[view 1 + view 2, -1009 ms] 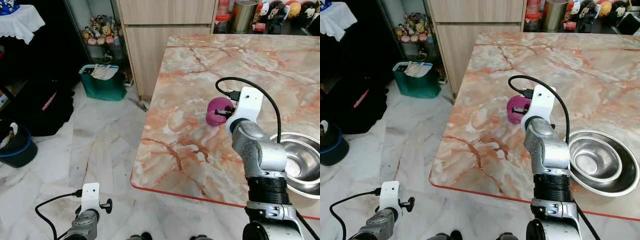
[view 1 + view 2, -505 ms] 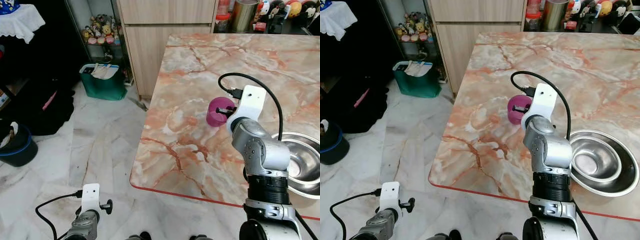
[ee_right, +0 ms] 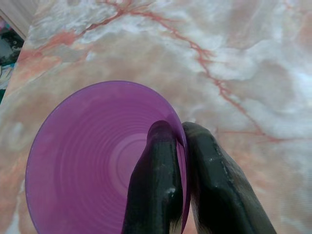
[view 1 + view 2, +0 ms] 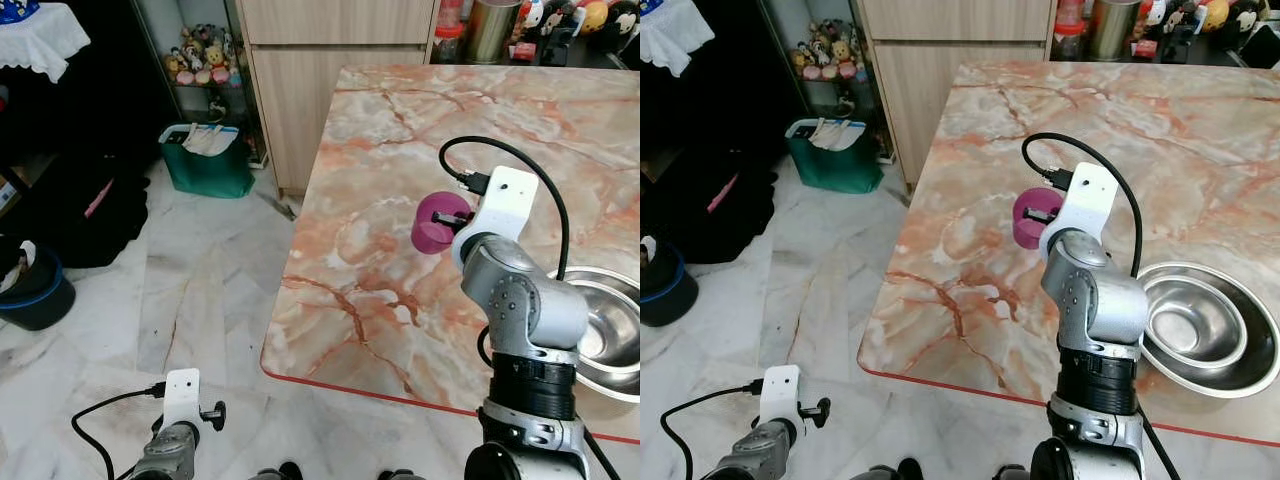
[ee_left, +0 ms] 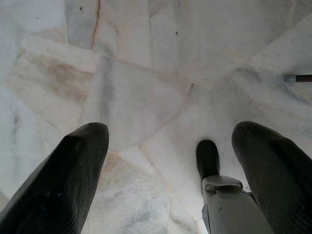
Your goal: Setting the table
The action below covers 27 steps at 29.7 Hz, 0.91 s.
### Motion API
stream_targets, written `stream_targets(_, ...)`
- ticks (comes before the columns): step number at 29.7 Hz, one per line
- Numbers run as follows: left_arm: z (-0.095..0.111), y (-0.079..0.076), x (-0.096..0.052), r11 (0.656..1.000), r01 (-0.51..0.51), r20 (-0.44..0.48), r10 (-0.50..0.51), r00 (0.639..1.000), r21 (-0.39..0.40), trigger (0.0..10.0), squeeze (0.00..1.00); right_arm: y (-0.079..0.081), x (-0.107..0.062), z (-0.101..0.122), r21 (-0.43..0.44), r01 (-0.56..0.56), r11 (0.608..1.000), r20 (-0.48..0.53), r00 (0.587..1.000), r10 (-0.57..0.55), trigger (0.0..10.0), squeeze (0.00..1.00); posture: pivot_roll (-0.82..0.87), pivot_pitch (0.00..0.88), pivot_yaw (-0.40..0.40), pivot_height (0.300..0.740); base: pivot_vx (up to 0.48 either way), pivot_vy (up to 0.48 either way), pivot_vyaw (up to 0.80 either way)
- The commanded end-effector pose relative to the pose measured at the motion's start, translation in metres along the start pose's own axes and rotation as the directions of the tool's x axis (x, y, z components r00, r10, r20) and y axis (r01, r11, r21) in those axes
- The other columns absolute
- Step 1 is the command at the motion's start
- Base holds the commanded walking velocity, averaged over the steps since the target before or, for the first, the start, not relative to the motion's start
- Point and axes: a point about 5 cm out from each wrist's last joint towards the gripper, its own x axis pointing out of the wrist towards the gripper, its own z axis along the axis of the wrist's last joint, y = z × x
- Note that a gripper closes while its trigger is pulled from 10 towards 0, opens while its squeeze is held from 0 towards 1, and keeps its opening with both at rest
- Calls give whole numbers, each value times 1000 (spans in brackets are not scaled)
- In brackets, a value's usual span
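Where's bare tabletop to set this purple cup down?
Bare marble lies left of the purple cup toward the table edge, and across the far half. It is crowded at the near right, by the steel bowl. The right gripper grips the cup's rim.

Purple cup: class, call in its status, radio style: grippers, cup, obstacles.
Right gripper shut on purple cup rim, one finger inside, over marble table. Left gripper open, idle above floor. Steel bowl nearby on the robot's right, apart.

Silver arms (image 4: 522,310), white wrist mounts (black cables)
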Motion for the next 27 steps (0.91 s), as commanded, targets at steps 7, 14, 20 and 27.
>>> stream_targets(7,-10,1,-2,1000,3,-39,-3,999,3,10000,0,-15,-7,-6,-2,56,998,-18,998,-56,10000,0,-133,158,46,740,0,0,0)
stream_targets(14,-11,1,-2,1000,6,-39,-6,999,4,10000,0,-23,-12,-15,18,109,994,-53,993,-108,10000,0,-134,158,44,740,0,0,0)
stream_targets(20,-10,0,-2,1000,8,-38,-8,999,6,10000,0,-26,-12,-16,25,126,992,-56,991,-124,10000,0,-133,156,45,740,0,0,0)
stream_targets(27,-11,1,-2,1000,8,-42,-8,999,9,10000,0,-17,-12,-15,18,57,998,-51,997,-56,10000,0,-132,154,44,740,0,0,0)
